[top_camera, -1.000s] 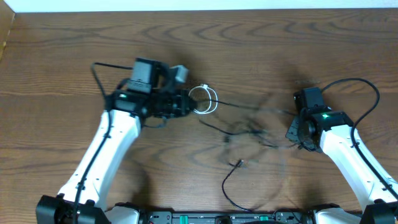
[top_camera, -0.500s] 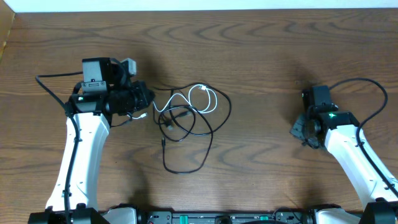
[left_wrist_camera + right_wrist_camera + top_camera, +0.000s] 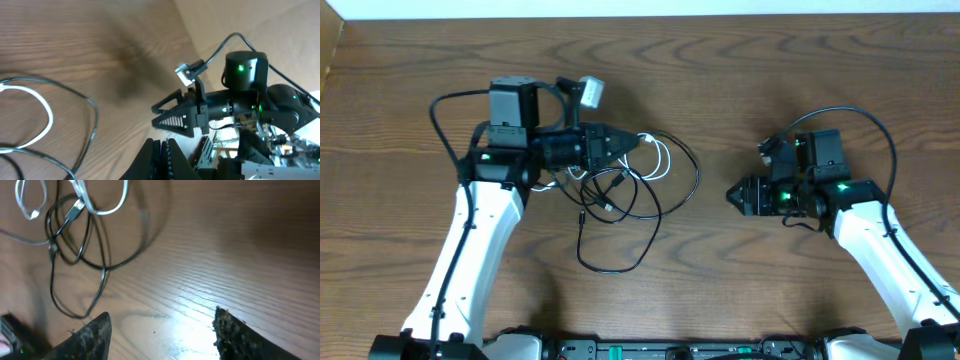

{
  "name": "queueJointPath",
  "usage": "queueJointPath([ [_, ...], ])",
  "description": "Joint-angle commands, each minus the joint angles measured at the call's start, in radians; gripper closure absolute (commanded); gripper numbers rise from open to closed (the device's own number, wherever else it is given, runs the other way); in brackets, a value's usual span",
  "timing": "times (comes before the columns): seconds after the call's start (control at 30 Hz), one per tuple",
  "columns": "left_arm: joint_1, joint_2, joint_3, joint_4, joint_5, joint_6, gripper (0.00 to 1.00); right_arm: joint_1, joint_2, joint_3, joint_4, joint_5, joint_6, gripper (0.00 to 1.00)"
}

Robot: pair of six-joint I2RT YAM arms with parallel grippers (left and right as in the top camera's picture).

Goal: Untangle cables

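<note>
A black cable (image 3: pixel 658 215) and a white cable (image 3: pixel 660 160) lie tangled in loops on the wooden table (image 3: pixel 770 80), left of centre. My left gripper (image 3: pixel 638 141) is shut and points right, at the top edge of the tangle near the white loop. No cable shows between its fingers in the left wrist view (image 3: pixel 162 150), where the white cable (image 3: pixel 50 112) lies to the left. My right gripper (image 3: pixel 732 193) is open and empty, pointing left, just right of the tangle. In the right wrist view (image 3: pixel 160 330) the white cable (image 3: pixel 107 207) and black cable (image 3: pixel 102 275) lie ahead.
The right arm's thick black wire (image 3: pixel 890 150) arcs above its wrist. The left arm's wire (image 3: pixel 440 105) loops behind its wrist. The table's far edge (image 3: pixel 640 14) meets a white wall.
My left gripper has moved right, from beside the tangle to over its top edge. My right gripper has moved left and turned toward the cables. The cables have barely shifted.
</note>
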Motion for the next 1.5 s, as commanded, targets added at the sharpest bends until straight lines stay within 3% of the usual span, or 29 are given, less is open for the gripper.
queueJointPath([
  [0.0, -0.024, -0.019, 0.019, -0.013, -0.107, 0.013, 0.93, 0.014, 0.004, -0.006, -0.002, -0.001, -0.051, 0.38],
  [0.2, -0.024, -0.019, 0.019, -0.164, -0.492, 0.0, 0.91, 0.013, 0.004, -0.006, -0.006, 0.032, -0.046, 0.37],
  [0.3, -0.024, -0.019, 0.019, -0.245, -0.734, -0.026, 0.83, 0.013, 0.004, -0.006, -0.006, 0.044, -0.046, 0.36],
  [0.37, -0.024, -0.019, 0.019, -0.272, -0.848, -0.029, 0.72, 0.013, 0.004, -0.006, -0.007, 0.06, -0.043, 0.36],
  [0.47, -0.024, -0.019, 0.019, -0.286, -0.959, -0.029, 0.61, 0.013, 0.004, -0.006, -0.009, 0.066, -0.043, 0.35],
  [0.7, -0.024, -0.014, 0.018, -0.295, -1.131, -0.045, 0.59, 0.013, 0.004, -0.006, -0.025, 0.066, -0.043, 0.35],
  [1.23, -0.024, 0.185, 0.013, -0.323, -1.134, -0.082, 0.58, 0.013, 0.004, -0.006, -0.032, 0.066, -0.043, 0.37],
  [1.3, -0.024, 0.196, 0.013, -0.323, -1.123, -0.085, 0.69, 0.013, 0.004, -0.006, -0.032, 0.066, -0.043, 0.37],
  [1.37, -0.024, 0.195, 0.013, -0.319, -1.084, -0.085, 0.91, 0.013, 0.004, -0.006, -0.033, 0.066, -0.043, 0.37],
  [1.47, -0.024, 0.185, 0.021, -0.309, -0.981, -0.085, 0.93, 0.013, 0.004, -0.006, -0.033, 0.066, -0.043, 0.37],
])
